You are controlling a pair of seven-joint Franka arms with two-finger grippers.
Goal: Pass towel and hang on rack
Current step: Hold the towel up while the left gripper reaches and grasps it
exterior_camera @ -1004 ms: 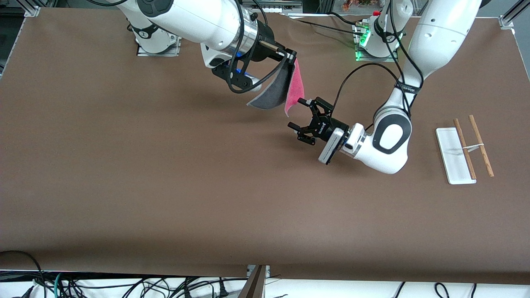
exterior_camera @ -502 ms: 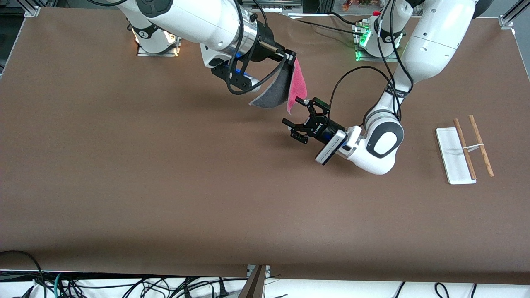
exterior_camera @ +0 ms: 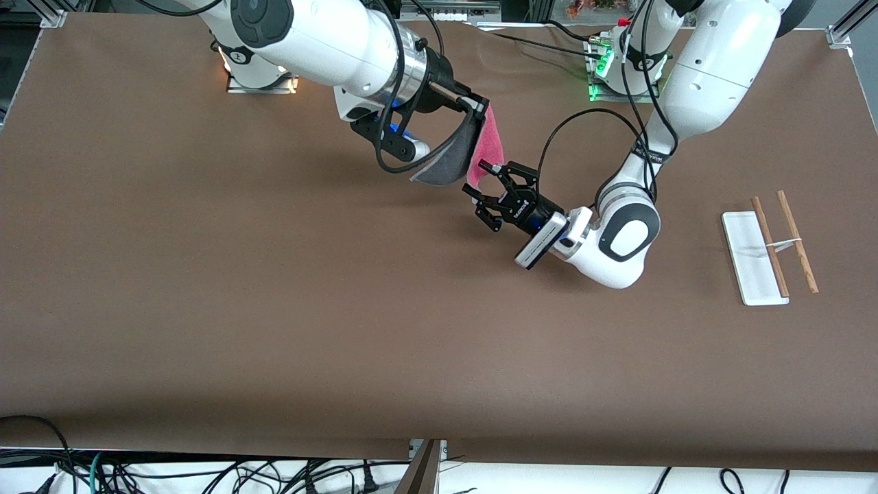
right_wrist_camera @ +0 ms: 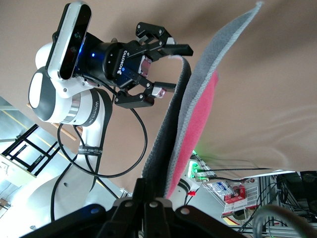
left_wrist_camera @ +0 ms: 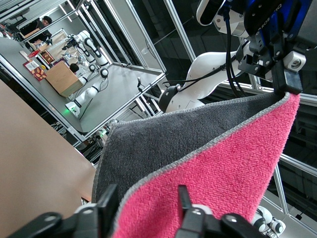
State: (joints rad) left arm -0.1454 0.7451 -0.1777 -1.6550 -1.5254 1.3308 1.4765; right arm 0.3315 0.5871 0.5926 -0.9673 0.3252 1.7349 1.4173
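My right gripper [exterior_camera: 480,107] is shut on the top edge of the towel [exterior_camera: 482,147] and holds it hanging above the table's middle, the pink face toward the left arm and the dark grey face [exterior_camera: 446,161] away from it. My left gripper [exterior_camera: 482,181] is open, and its two fingers straddle the towel's lower pink corner. In the left wrist view the pink towel [left_wrist_camera: 228,168] lies between the open fingers [left_wrist_camera: 107,201]. In the right wrist view the towel [right_wrist_camera: 190,114] hangs from my shut right gripper [right_wrist_camera: 151,196], with the left gripper [right_wrist_camera: 171,69] at its lower edge. The rack [exterior_camera: 753,264] lies on the left arm's side of the table.
The rack's two brown rods [exterior_camera: 796,240] lie beside and over its white base, tied with a thin white band. The brown table [exterior_camera: 274,309] is bare around them. Cables hang below the table's near edge [exterior_camera: 206,473].
My left gripper has moved toward the towel, and its open fingers now straddle the lower pink corner. The right gripper has shifted slightly with the towel.
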